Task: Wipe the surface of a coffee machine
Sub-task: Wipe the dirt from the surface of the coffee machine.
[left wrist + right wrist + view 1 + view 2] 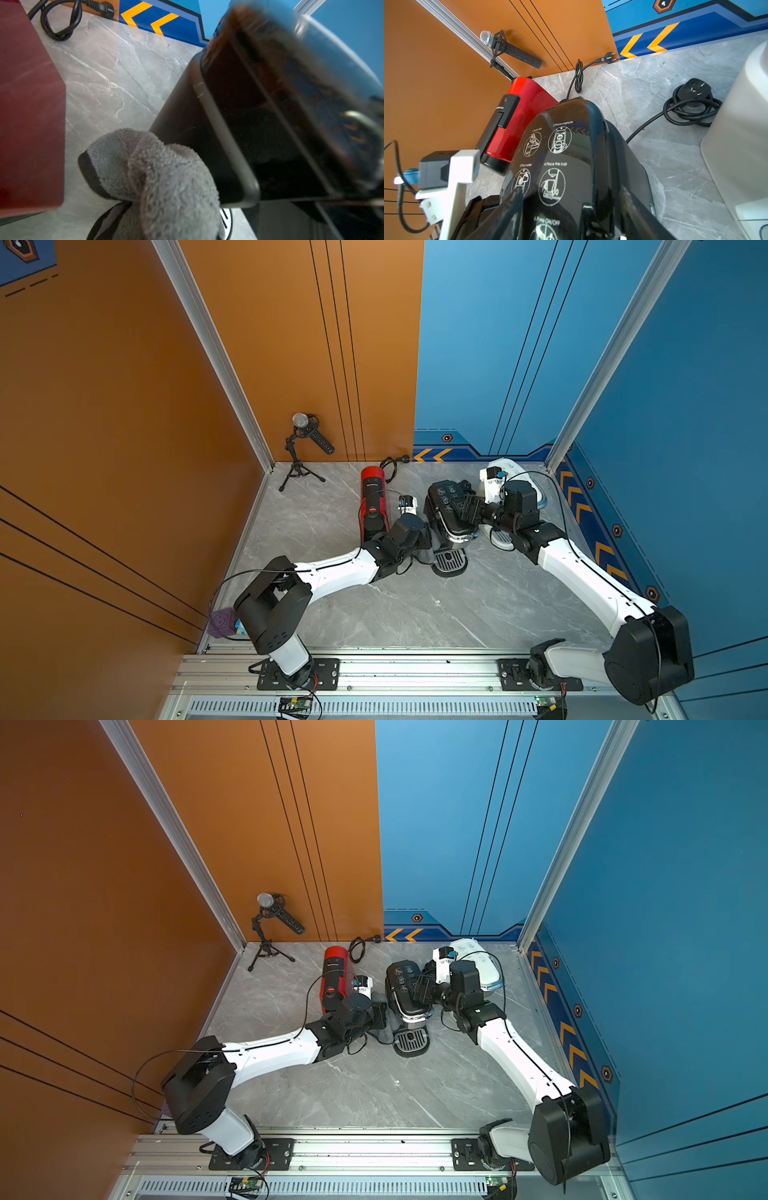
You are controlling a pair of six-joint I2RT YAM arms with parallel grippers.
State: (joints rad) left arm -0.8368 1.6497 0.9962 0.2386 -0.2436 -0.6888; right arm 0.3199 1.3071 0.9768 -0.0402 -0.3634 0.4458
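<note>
Where the marble table (415,614) meets the orange wall on the left, a purple cube (220,620) sits by the left arm's base. A microphone (301,421) stands on a small tripod in the back corner.

Next to the right stands a red capsule machine (371,489), upright. A coiled black power cord (389,467) lies just behind it at the foot of the wall.

The left gripper (379,1015) lies low in the gap between the red machine and the black coffee machine (442,502). Its jaws are clamped tight on a grey cloth (158,176), bunched over the fingers. In the left wrist view the cloth sits against the lower side wall of the black machine; actual contact is probable but partly blurred.

The black coffee machine stands near the middle of the table, towards the back. Its drip tray (450,562) faces the front rail, and printed instruction icons show on its glossy lid.

The right gripper (466,509) rests on that lid from the right. Its jaws stand apart and the fingertips are laid on the top surface. Nothing is seen held between them.

Behind the right wrist stands a white appliance (741,135). A second coiled cord with plug (691,104) lies just beside it.
</note>
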